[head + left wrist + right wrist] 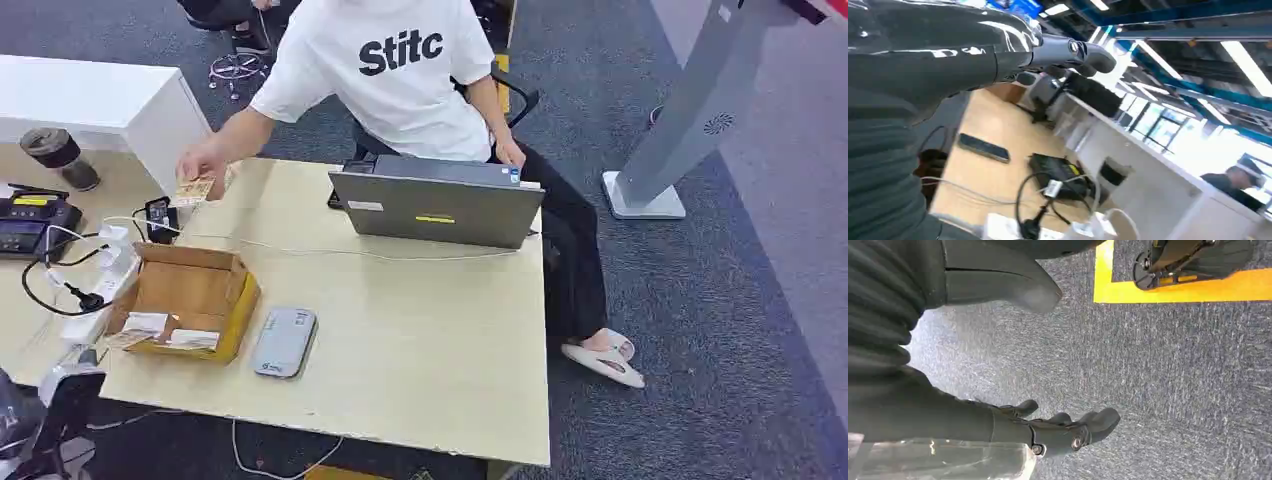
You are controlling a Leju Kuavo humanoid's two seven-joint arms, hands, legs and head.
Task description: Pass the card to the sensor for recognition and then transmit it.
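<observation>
A person's hand (203, 160) is holding a tan card (196, 189) over the small black sensor (158, 217), the card's print blurred. The robot's left hand (1068, 52) is raised empty, fingers seemingly loosely curled though largely cut off. The right hand (1048, 427) is hanging over grey carpet (1173, 380), fingers apart, holding nothing.

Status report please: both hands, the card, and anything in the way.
Left hand open, raised, holding nothing. Right hand open, hanging over grey carpet. Small tan card in the seated person's hand, above the black sensor. Open cardboard box nearby.
</observation>
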